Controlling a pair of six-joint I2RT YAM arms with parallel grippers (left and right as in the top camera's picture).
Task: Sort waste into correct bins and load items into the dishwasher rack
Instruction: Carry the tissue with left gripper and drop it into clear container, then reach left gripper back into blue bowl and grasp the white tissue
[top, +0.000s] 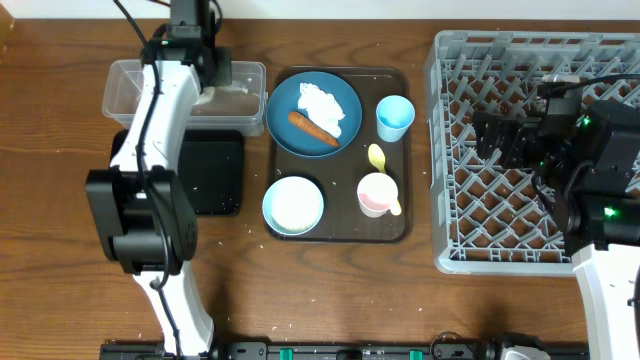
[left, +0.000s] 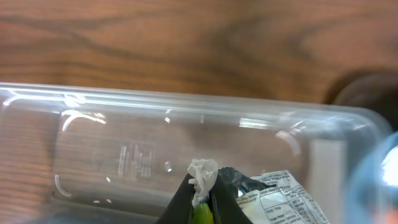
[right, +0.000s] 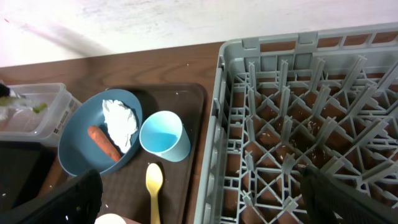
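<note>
My left gripper (top: 214, 74) hangs over the clear plastic tub (top: 130, 85). In the left wrist view its jaws (left: 202, 190) are shut on the yellow-green wrapper (left: 283, 198) and a scrap of white napkin (left: 203, 171), above the tub (left: 124, 155). The dark blue plate (top: 290, 95) holds a white heap (top: 328, 105) and the carrot stick (top: 313, 127). The light blue cup (top: 394, 117), yellow spoon (top: 378, 157), pink cup (top: 374, 193) and white bowl (top: 293, 204) stand on the brown tray. My right gripper (top: 500, 140) is open and empty over the grey rack (top: 450, 200).
The shallow black tray (top: 215, 175) lies below the tub, under my left arm. The dark brown serving tray (top: 400, 228) sits between the bins and the rack. The right wrist view shows the rack's pegs (right: 286, 137), the cup (right: 165, 137) and the spoon (right: 153, 183).
</note>
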